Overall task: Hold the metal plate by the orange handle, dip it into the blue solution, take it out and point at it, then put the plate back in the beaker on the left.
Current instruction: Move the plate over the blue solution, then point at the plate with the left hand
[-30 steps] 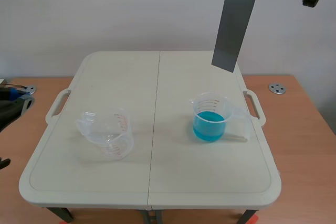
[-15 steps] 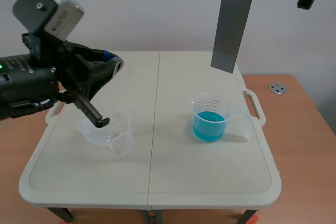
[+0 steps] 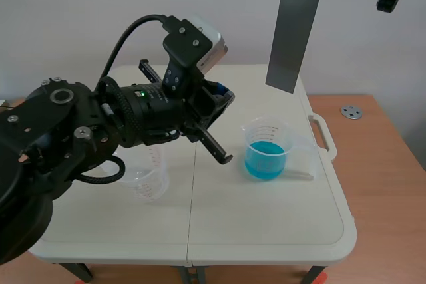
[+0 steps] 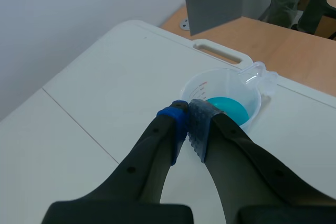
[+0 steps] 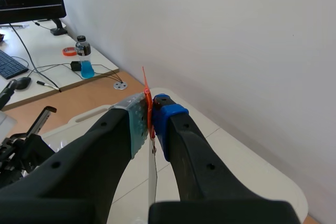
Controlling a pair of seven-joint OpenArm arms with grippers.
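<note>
Our right gripper [image 5: 149, 119] is pinching the thin orange handle [image 5: 145, 90] between its dotted pads, with nothing else in the grip. The metal plate [image 3: 295, 31] is hanging from it high above the blue beaker [image 3: 267, 149], well clear of the rim. Our left gripper [image 4: 188, 124] is hovering over the middle of the table, short of the blue beaker, with its fingers pressed together on nothing.

Risks we are noting:
- The plate is a long, flat, dull grey strip hung from one small tab. We are judging that it will swing or twist on any quick move.
- The blue beaker is light clear plastic with a spout and handle. The closed left fingers are not yet near enough to tip it and spill the blue solution [image 3: 265, 161].
- The empty beaker [image 3: 148, 181], clear with red markings, is sitting well apart from the blue beaker and partly under our left arm. That arm is blocking the return path.
</note>
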